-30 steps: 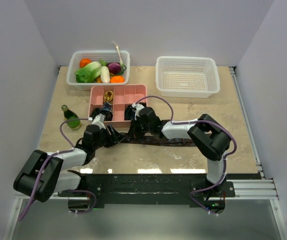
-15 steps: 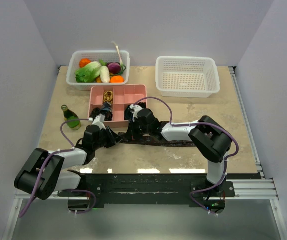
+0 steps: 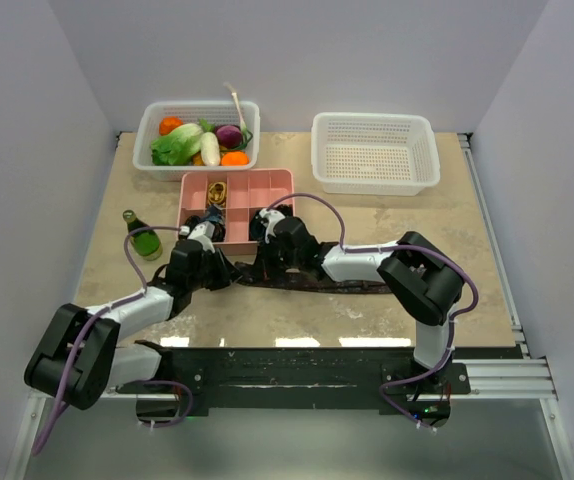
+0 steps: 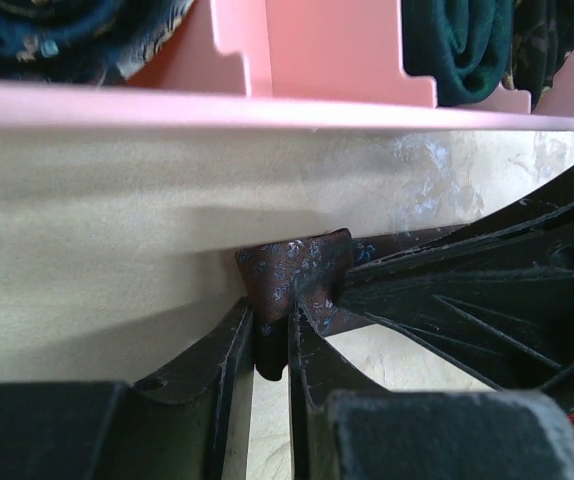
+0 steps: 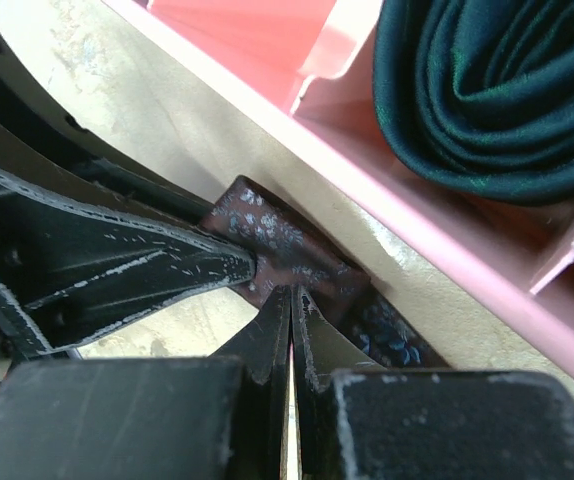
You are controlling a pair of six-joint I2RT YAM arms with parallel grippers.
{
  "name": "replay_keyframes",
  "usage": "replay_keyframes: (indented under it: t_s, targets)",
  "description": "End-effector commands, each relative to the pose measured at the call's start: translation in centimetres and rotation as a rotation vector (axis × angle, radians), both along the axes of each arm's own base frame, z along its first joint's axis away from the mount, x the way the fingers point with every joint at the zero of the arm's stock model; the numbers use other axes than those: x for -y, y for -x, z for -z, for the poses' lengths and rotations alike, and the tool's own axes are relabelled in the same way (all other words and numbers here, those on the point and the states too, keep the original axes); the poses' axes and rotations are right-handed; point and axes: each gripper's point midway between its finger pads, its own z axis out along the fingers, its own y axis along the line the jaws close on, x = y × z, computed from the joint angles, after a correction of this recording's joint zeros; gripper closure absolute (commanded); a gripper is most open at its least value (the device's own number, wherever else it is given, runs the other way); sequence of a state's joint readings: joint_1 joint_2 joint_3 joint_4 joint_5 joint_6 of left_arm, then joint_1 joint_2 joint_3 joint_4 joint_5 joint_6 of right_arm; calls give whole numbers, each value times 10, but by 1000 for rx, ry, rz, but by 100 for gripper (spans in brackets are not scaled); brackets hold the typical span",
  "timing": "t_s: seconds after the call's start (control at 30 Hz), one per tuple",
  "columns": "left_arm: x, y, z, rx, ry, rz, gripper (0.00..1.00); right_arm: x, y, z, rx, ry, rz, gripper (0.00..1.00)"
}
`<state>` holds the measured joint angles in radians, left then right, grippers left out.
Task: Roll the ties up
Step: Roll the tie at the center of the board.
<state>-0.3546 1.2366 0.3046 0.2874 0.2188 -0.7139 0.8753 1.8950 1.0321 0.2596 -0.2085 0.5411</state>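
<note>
Maroon patterned tie (image 4: 297,275): you see it lying on the worktop (image 3: 467,240), just in front of the near wall of the pink divider tray (image 4: 267,105). Your left gripper (image 4: 272,345) holds its raised fold in a narrow pinch. Your right gripper (image 5: 292,305), jaws pressed together, touches the same fold. A rolled dark-green tie (image 5: 487,90) sits inside the tray.

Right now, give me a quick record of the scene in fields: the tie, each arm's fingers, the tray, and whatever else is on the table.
tie: maroon patterned strip lying on the table in front of the pink tray, one end bunched up
left fingers: shut on the tie's bunched end
right fingers: shut, tips against the same end
pink tray: divided; rolled dark ties in its near compartments
elsewhere: vegetable basket, white basket, green bottle
</note>
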Motion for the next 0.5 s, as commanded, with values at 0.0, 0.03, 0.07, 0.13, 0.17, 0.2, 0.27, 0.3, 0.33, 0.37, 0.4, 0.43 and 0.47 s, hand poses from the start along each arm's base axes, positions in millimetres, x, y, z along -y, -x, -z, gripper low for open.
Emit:
replay_keyframes:
  t_s: [0.0, 0.03, 0.07, 0.13, 0.17, 0.2, 0.27, 0.3, 0.33, 0.37, 0.4, 0.43, 0.47]
  targets:
    - [-10, -10, -14, 29, -95, 10, 93, -13, -8, -26, 47, -45, -14, 100]
    - [-11, -10, -15, 31, -107, 12, 93, -13, -9, -26, 47, -47, -14, 100]
    - [-12, -11, -18, 31, -115, 10, 93, -14, -8, -23, 43, -44, -17, 100]
    - [-14, -12, -21, 36, -128, 10, 93, -16, -7, -24, 42, -47, -21, 100]
    - [-14, -13, -25, 44, -131, 9, 93, -16, -6, -22, 38, -44, -22, 100]
    - [-15, -14, -27, 49, -132, 8, 93, -17, -6, -22, 40, -44, -23, 100]
    - [-14, -14, -32, 62, -135, 12, 93, -18, -5, -21, 38, -43, -22, 100]
    - [-14, -15, -34, 66, -136, 14, 93, -18, -6, -18, 35, -41, -21, 100]
    - [-15, -15, -35, 69, -141, 18, 93, -19, -5, -18, 33, -42, -23, 100]
    - [-13, -15, -38, 71, -139, 25, 93, -21, -4, -17, 32, -41, -26, 100]
    - [-14, -15, -40, 76, -146, 32, 93, -21, -5, -14, 29, -39, -25, 100]
    - [-12, -16, -43, 80, -145, 38, 94, -22, -4, -14, 28, -40, -26, 100]
    - [-12, -17, -45, 89, -145, 41, 95, -23, -5, -13, 27, -40, -25, 100]
